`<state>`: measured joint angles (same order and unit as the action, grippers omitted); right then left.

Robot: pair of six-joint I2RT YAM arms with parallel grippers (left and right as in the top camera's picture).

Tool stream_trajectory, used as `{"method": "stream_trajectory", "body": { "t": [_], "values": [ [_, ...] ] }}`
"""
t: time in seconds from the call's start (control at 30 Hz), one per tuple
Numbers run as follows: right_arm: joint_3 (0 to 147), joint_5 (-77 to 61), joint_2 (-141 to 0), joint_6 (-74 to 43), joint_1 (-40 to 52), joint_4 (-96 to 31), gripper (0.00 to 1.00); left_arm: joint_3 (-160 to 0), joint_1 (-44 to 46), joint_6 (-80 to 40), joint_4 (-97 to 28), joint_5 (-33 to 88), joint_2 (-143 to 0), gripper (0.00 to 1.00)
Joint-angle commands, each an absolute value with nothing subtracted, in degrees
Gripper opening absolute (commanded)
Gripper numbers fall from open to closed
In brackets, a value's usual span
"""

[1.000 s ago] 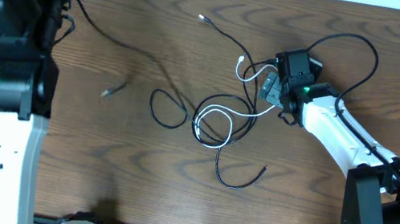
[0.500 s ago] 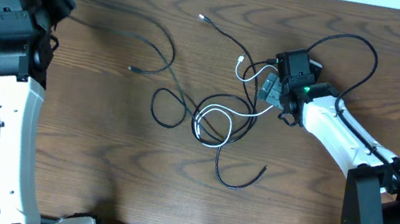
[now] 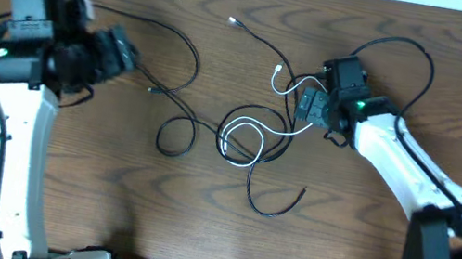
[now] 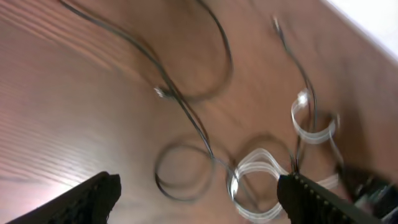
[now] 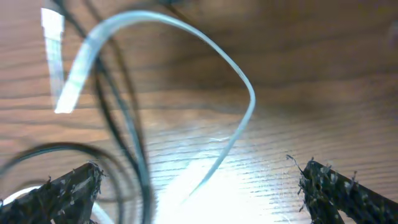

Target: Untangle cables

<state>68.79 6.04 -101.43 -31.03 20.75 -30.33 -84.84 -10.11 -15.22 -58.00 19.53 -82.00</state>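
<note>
**Wooden table** (image 3: 104, 212). Brown, grained. All the cables are laid on it.

**Left arm** (image 3: 8, 139). White and black, set along the table's left side. Its left gripper (image 3: 124, 51) is pointed toward the centre. In the left wrist view the left gripper (image 4: 205, 202) is seen spread wide with nothing held. The cables lie on the wood beyond it, clear of both fingertips (image 4: 93, 196).

**Right arm** (image 3: 402, 172). Reached in from the right. Its right gripper (image 3: 305, 107) is placed at the right edge of the tangle. In the right wrist view the right gripper (image 5: 199, 196) is seen fully parted and holding nothing. A bend of cable is seen between its fingertips (image 5: 339, 190).

**Black cables** (image 3: 196, 65). Two long thin cords.
- A wide curve is laid just beside the left gripper and ended in a small plug (image 3: 152, 90).
- A closed loop (image 3: 161, 135) is found below that plug.
- The remainder is knotted at the table's centre, with free ends above and below.

The motion-blurred left wrist view (image 4: 186, 118) shows the curve, plug and loop from above.

**White cable** (image 3: 246, 125). Shorter, coiled inside the central tangle and crossed by black strands. One stretch is run up to the right gripper.
- Left wrist view: pale double loops (image 4: 261, 158).
- Right wrist view only: a raised arch (image 5: 242, 81) beside a black strand (image 5: 134, 143).
</note>
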Motion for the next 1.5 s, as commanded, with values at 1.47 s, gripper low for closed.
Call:
{"method": "stream_trajectory", "body": {
  "t": [1.47],
  "values": [
    [68.9, 14.4, -81.4, -28.6, 20.4, -31.9, 0.99, -51.8, 20.1, -4.5, -35.5, 0.8, -90.1, 0.72]
  ]
}}
